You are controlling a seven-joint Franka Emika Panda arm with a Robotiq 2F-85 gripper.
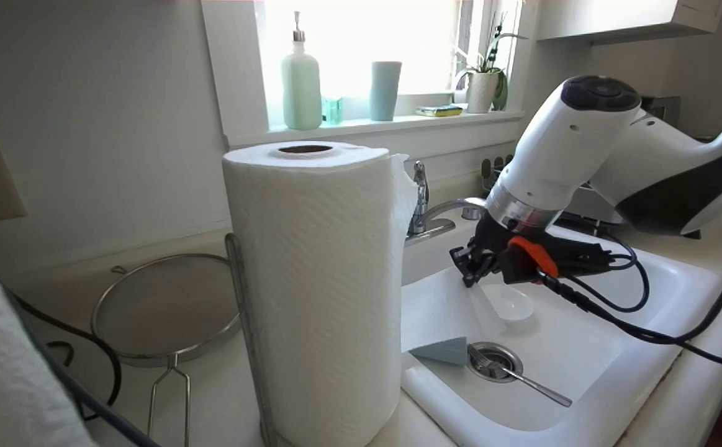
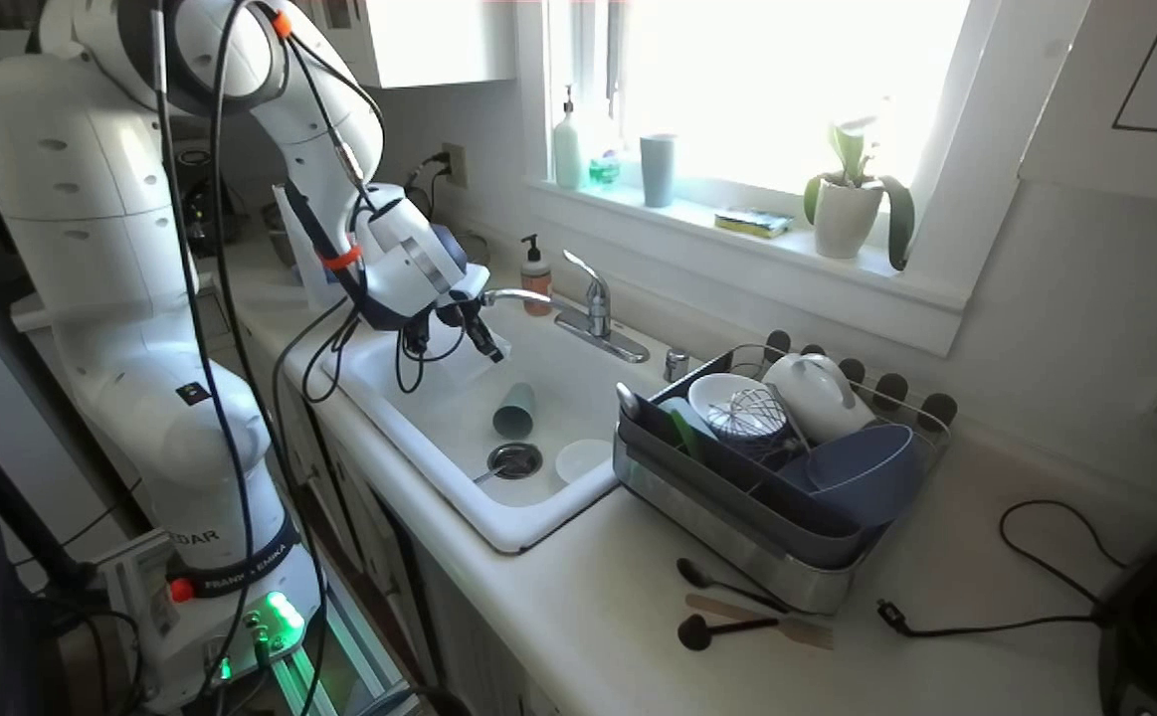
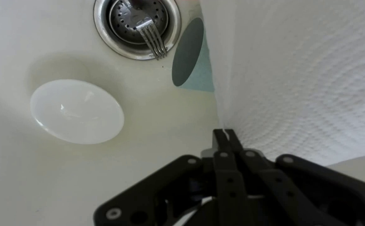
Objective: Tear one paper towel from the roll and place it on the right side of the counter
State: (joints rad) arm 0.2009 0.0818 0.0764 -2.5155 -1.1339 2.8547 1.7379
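Fingers (image 3: 220, 142) pinched tight on the paper towel (image 3: 295, 81) look mid-tear to me, next needing a firm tug away from the roll (image 1: 314, 279) standing apart from them.

Glares white through the window (image 1: 361, 31), brightens the sill (image 1: 441, 123) and leaves the wall (image 1: 106, 112) alongside in grey shade.

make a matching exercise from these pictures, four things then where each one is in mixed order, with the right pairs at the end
Things
1. paper towel
2. fork
3. roll
4. pale green pump bottle

Places
A. on the windowsill
B. upright beside the sink
C. pinched in the shut gripper
D. lying partly over the drain

Pairs: 1-C, 2-D, 3-B, 4-A
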